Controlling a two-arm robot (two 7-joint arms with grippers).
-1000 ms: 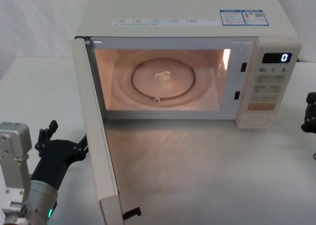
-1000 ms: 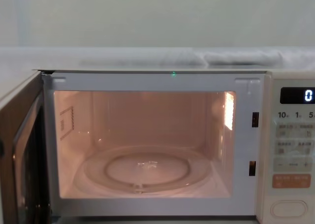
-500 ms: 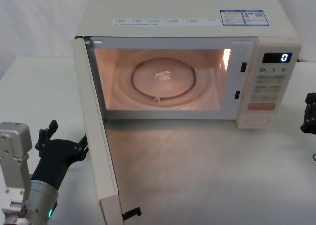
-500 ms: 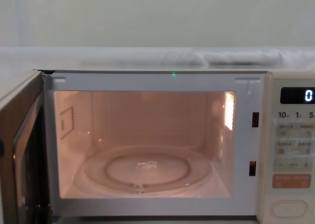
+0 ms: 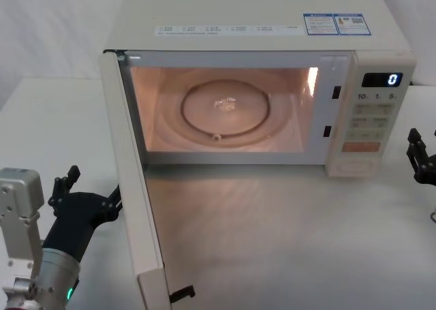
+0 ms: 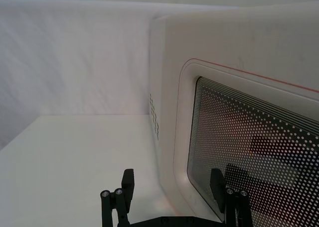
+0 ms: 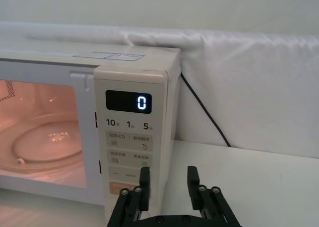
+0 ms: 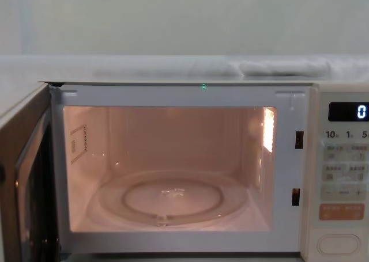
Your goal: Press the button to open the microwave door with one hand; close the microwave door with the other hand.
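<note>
A: Where does the microwave (image 5: 259, 85) sit, and what room is around it?

B: It sits at the back of the white worktop (image 5: 286, 249). Its cavity is lit, with the glass turntable (image 5: 226, 111) inside. The microwave door (image 5: 133, 180) stands swung wide open from the oven's left edge, its free edge reaching toward me. Bare worktop lies in front of the oven and to both sides of it.

A: And your tools?

B: My left tool (image 6: 172, 192) hovers just outside the door's outer face, low by its dotted window, fingers spread, pinching nothing. My right tool (image 7: 168, 186) hangs to the right of the oven, near its lower front corner, fingers parted and holding nothing. The button (image 5: 359, 165) sits lowest on the control panel, untouched.
</note>
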